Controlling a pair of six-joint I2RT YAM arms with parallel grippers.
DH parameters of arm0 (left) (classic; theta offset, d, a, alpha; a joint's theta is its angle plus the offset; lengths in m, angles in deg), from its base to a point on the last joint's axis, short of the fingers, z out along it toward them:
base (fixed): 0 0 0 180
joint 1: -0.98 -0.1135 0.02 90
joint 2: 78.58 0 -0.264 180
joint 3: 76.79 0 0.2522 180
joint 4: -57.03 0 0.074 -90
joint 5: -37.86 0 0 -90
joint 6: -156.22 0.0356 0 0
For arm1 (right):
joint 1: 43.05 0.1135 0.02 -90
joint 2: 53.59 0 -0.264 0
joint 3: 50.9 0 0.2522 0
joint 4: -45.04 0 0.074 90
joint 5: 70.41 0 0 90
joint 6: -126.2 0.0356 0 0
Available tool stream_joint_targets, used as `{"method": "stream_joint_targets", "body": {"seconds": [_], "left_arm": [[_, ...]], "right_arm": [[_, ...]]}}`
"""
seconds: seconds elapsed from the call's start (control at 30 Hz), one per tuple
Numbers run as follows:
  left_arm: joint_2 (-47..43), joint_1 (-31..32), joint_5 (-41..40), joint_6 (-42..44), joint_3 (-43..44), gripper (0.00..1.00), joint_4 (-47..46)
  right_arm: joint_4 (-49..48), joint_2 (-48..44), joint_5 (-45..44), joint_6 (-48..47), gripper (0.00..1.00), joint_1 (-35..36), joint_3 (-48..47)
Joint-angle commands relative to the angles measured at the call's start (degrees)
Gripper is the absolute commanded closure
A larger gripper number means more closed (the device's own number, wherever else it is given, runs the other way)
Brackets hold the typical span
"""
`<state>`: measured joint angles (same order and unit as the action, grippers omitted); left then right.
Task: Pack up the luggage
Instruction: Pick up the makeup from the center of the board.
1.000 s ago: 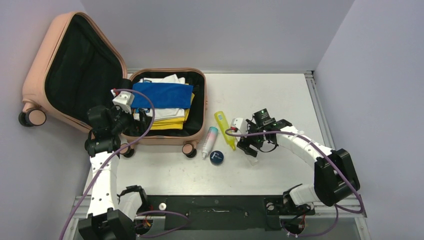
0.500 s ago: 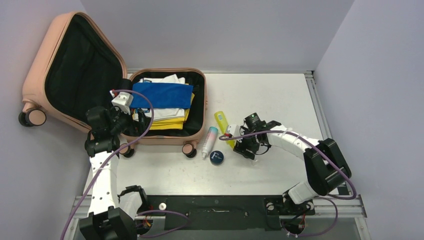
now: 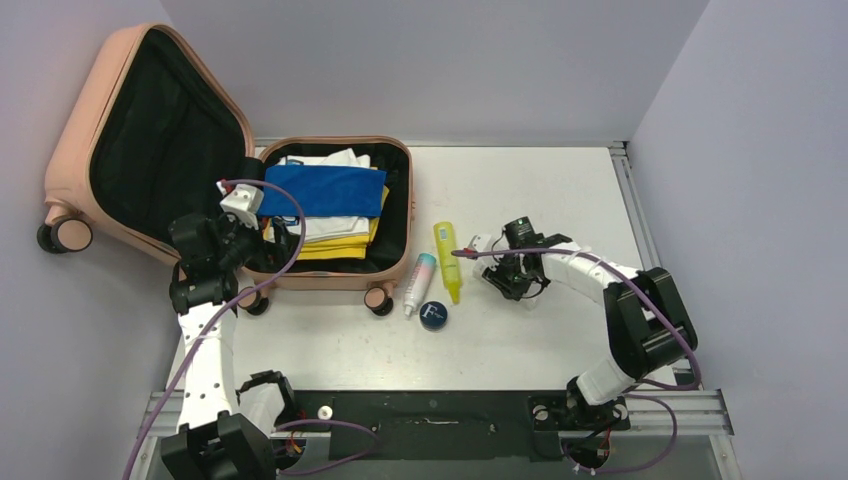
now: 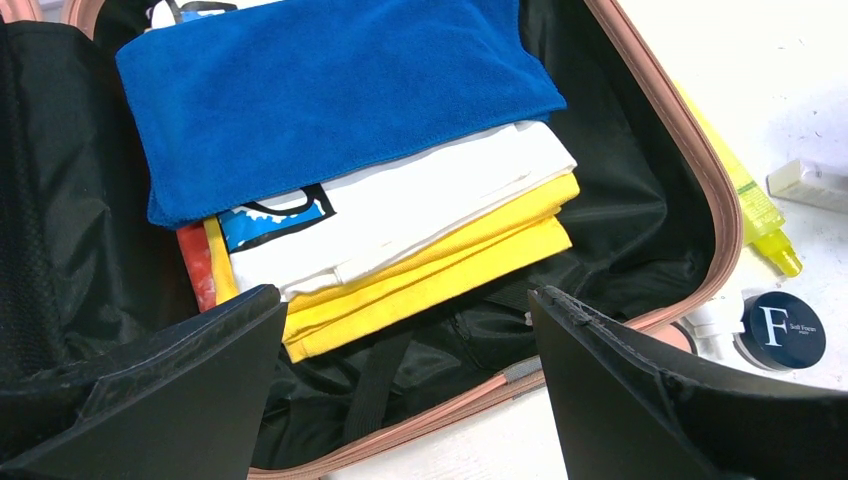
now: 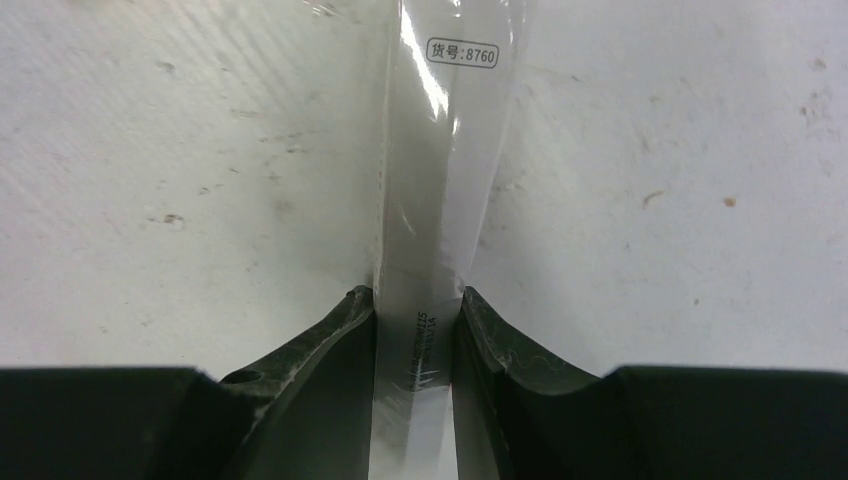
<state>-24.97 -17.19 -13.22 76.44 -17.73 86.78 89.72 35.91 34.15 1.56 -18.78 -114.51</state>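
The luggage point(image 3: 320, 280) lies open at the worktop's point(image 3: 560, 190) far-left corner, folded clothes point(image 4: 400, 220) inside and the left gripper point(image 4: 405, 300) gaping above them, while the right gripper point(image 5: 415, 310), wide a second ago, now pinches a clear-wrapped packet point(image 5: 445, 180), seemingly the next item to pack.

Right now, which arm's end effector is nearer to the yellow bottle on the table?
Right. The right end effector sits just right of the yellow bottle, pinching a clear packet; the left end effector hovers over the luggage, farther to the bottle's left.
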Motion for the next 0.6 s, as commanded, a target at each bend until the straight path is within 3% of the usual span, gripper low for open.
{"method": "stream_joint_targets", "body": {"seconds": [0.0,0.2,0.4,0.57], "left_arm": [[-0.43,-0.73,2.52,0.17,-0.03,0.04,-3.39],[1.08,0.45,0.37,-4.58,1.51,0.04,-6.08],[6.11,14.91,-11.71,-2.2,7.54,0.04,-3.77],[11.92,20.32,-7.83,-7.61,12.36,0.04,-8.25]], "right_arm": [[-1.47,-1.02,-0.08,3.38,0.83,-3.71,-2.23],[-0.88,-1.1,5.21,8.89,0.95,-8.97,-7.46],[1.82,8.85,29.07,17.56,0.95,-18.66,-19.81],[-4.57,12.69,41.51,26.25,0.95,-20.45,-26.05]]}}
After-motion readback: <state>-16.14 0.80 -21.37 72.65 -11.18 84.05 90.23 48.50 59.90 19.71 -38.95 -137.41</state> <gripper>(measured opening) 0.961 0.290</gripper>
